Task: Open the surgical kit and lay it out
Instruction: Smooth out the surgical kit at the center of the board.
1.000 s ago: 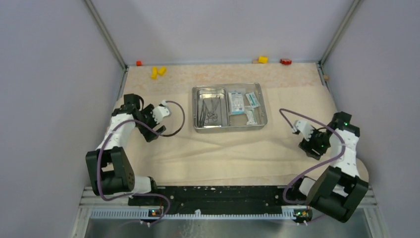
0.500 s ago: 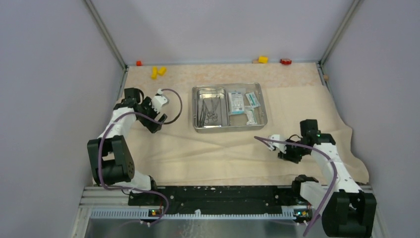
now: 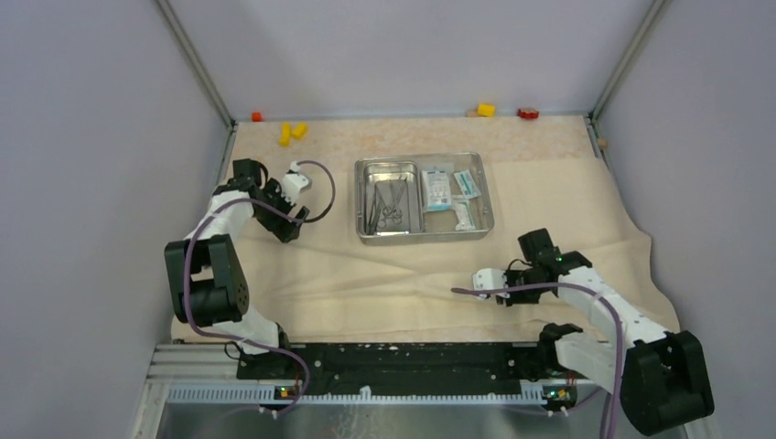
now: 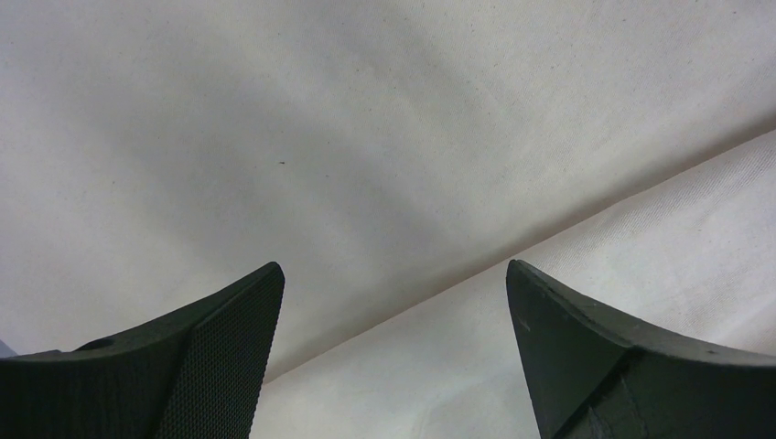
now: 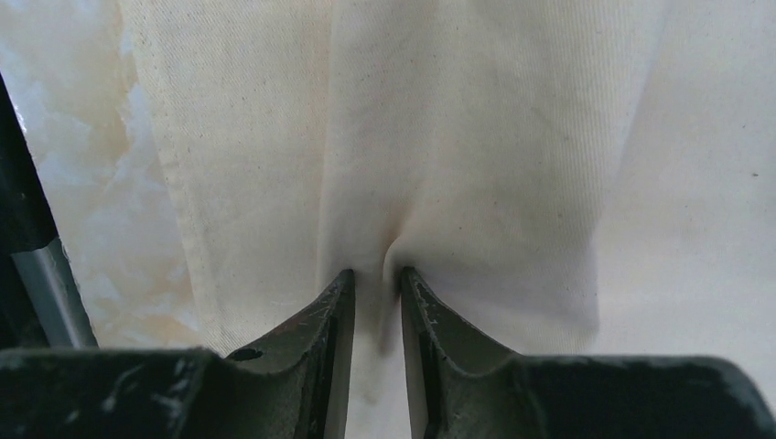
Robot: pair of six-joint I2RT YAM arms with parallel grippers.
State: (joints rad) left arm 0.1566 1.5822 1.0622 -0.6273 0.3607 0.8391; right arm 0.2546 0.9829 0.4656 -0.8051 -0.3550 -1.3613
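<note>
**Partly done: wrap open, contents not yet laid out**

Already the cloth (image 3: 567,197) lies spread across most of the table (image 3: 412,133), so the opening step looks close to finished. The tray (image 3: 425,237) sits uncovered on it, near the middle and toward the far side. The metal tools (image 3: 387,206) lie together in its left part. The sealed packets (image 3: 441,190) fill its right part. Nothing from the tray lies out on the cloth, so the laying-out seems not to have begun.

The cloth is not fully flat. Long creases run across its near half, and the near right corner hangs past the table edge.

The right gripper (image 5: 375,279) is low on the cloth, near its front edge and well apart from the tray. Its fingers (image 5: 322,315) are still part open, closing around a narrow ridge of fabric, which puckers between them. Bare table top shows just beside that fold in the wrist view. This reads as the start of a tug to smooth or spread the front of the wrap.

The left gripper (image 4: 393,274) hovers over the cloth to the left of the tray, above a straight crease. Its fingers (image 4: 229,338) are spread wide and hold nothing.

What is left, by my judgement, is to flatten the front creases, then lift the tools and packets out and set them apart on the cloth.
</note>
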